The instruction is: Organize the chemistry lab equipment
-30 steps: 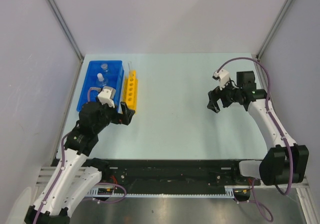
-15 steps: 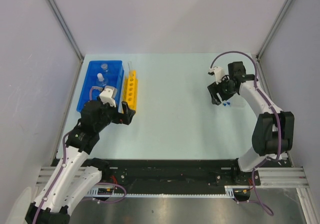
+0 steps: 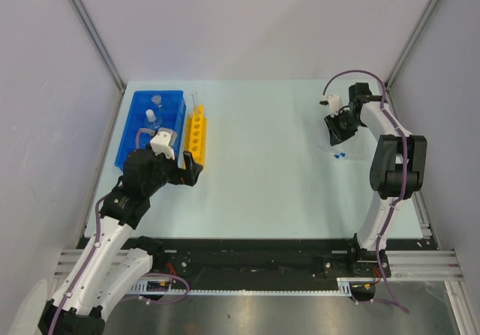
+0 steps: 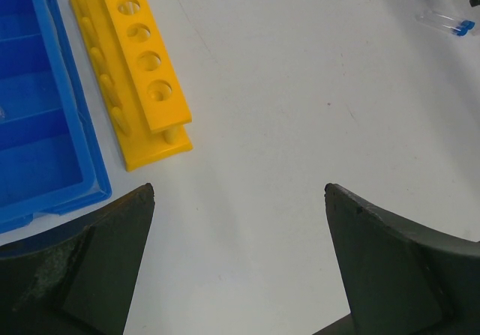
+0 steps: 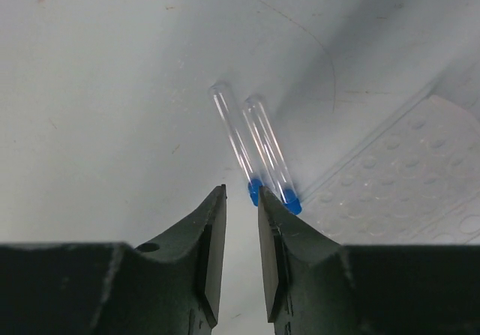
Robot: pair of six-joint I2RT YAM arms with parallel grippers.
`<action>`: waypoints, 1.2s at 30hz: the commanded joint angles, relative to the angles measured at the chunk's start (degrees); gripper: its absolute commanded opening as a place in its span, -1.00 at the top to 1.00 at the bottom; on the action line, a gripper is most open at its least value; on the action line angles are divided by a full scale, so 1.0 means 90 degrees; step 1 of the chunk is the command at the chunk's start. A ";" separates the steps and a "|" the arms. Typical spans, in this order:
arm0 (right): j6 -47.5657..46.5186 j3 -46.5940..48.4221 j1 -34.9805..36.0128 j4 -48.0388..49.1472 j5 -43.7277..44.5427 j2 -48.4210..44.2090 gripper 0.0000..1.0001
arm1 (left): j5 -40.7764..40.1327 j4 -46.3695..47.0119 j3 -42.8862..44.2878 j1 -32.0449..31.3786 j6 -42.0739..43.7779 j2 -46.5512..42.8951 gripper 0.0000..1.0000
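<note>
Progress: early to middle, by my reading. The blue compartmented tray sits at the far left of the tabletop with two small glass flasks in its far compartments. The near compartments show bare in the left wrist view. The yellow tube rack lies just beside the tray's right wall. All the holes visible are unfilled, and one thin clear tube shows at its far end.

Left to do: two blue-tipped droppers lie loose, well apart from the tray on the right side, side by side with a small gap between them. A clear dimpled slide rests just beside them.

Right gripper: the fingers are narrowly parted with nothing between them, and their tips are just short of the blue caps. Left gripper: the fingers are spread wide and empty, near the rack's near end.

Materials: the tray and rack are glossy moulded plastic. The rack is a flat bar with round holes on short feet. The droppers are slim, clear, round-ended cylinders. The slide is translucent and pebbled. The tabletop is matte and pale, with faint scuffs.
</note>
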 commanded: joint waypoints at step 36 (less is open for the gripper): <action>-0.0069 0.0734 0.0103 -0.0219 0.0698 0.1009 0.39 | 0.0115 0.0136 0.0134 0.0047 0.0291 0.0026 -0.99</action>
